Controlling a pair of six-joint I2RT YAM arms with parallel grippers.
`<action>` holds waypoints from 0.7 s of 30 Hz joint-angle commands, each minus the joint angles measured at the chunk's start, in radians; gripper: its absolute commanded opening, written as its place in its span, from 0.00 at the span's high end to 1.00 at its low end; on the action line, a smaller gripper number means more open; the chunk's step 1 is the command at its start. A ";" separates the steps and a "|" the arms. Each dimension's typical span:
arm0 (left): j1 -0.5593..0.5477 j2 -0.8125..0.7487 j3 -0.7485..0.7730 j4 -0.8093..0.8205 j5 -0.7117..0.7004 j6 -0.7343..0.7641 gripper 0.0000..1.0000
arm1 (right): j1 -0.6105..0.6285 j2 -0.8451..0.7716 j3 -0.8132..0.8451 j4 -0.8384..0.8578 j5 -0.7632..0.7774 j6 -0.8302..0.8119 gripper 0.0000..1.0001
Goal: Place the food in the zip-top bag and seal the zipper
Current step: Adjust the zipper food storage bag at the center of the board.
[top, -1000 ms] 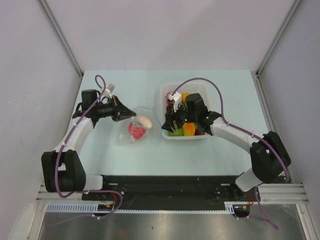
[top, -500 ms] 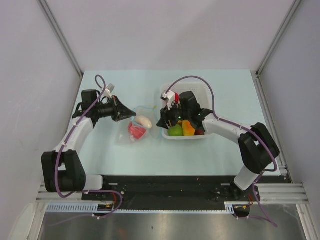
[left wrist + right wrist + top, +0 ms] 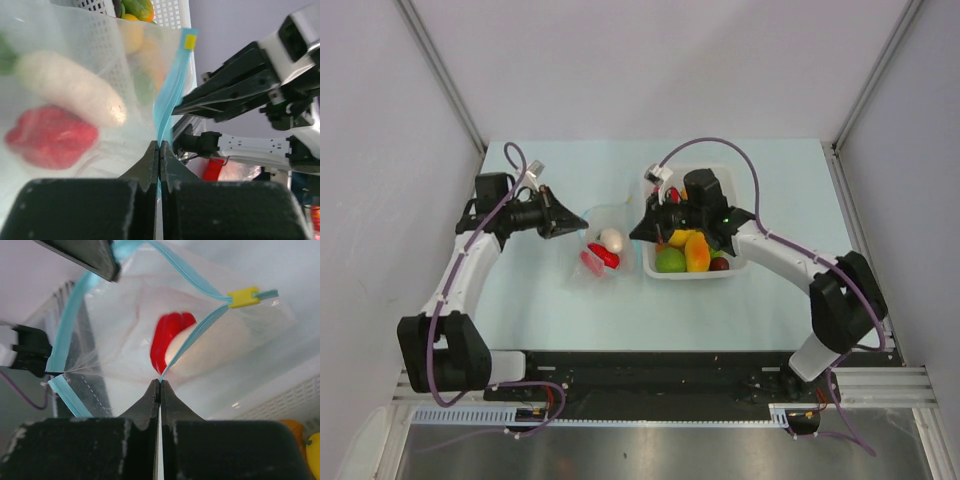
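Grip on the zip-top bag (image 3: 590,270), centre-left of the overhead view: I have left gripper (image 3: 158,145) and right gripper (image 3: 160,382) each clenched on its zipper (image 3: 70,322). Risk: over-pulling slips a thin pinch, dumping the red toy pepper (image 3: 50,137) and white toy vegetable (image 3: 70,87).
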 commanded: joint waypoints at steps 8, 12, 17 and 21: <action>-0.014 -0.105 0.327 -0.541 -0.459 0.410 1.00 | -0.098 -0.105 0.161 -0.011 -0.111 0.312 1.00; -0.024 -0.096 0.269 -0.543 -0.470 0.428 1.00 | -0.115 -0.031 0.184 -0.080 -0.113 0.286 1.00; -0.029 -0.073 0.240 -0.501 -0.420 0.404 1.00 | -0.110 0.020 0.206 -0.085 -0.136 0.260 1.00; -0.031 -0.067 0.253 -0.472 -0.408 0.370 1.00 | -0.119 0.059 0.297 -0.167 -0.153 0.196 1.00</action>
